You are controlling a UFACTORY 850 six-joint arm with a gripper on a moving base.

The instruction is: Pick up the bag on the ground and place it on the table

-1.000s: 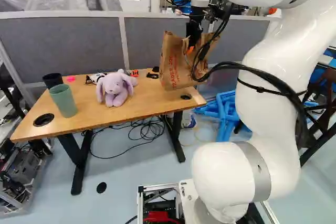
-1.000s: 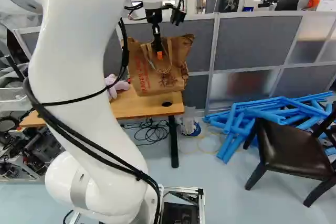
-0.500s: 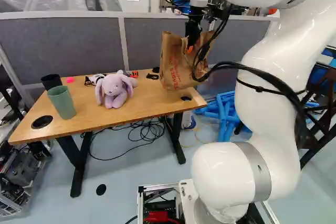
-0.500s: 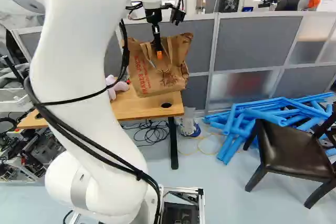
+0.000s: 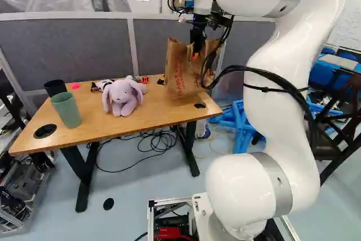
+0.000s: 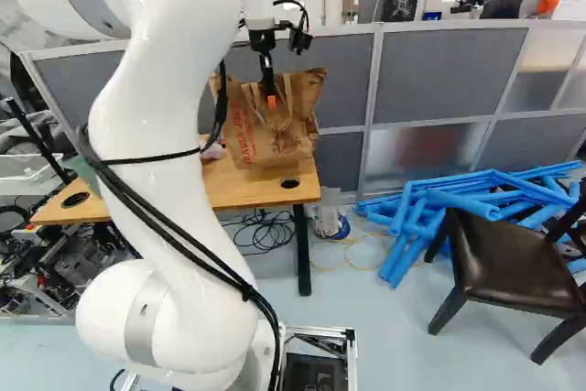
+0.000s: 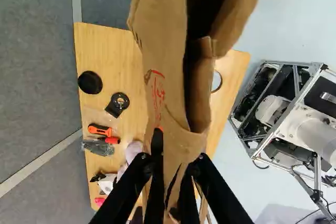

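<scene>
Brown paper bag [image 6: 288,146] is over the wooden table's [image 5: 158,110] end, gripper [image 6: 271,101] is pinching it at the handles; wrist view alone is looking into its mouth, left base view alone is showing the whole plush rabbit [image 5: 122,97]

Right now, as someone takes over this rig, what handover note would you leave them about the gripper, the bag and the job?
Gripper: shut on the bag's handles, as far as the views show.
Bag: upright over the end of the table at the right of the left base view, beyond the plush rabbit. I can't tell whether its base touches the wood.
Done: bag picked up and brought over the table.
Left: probably lower it, check that it stands, then open the gripper and back clear of the handles.
</scene>
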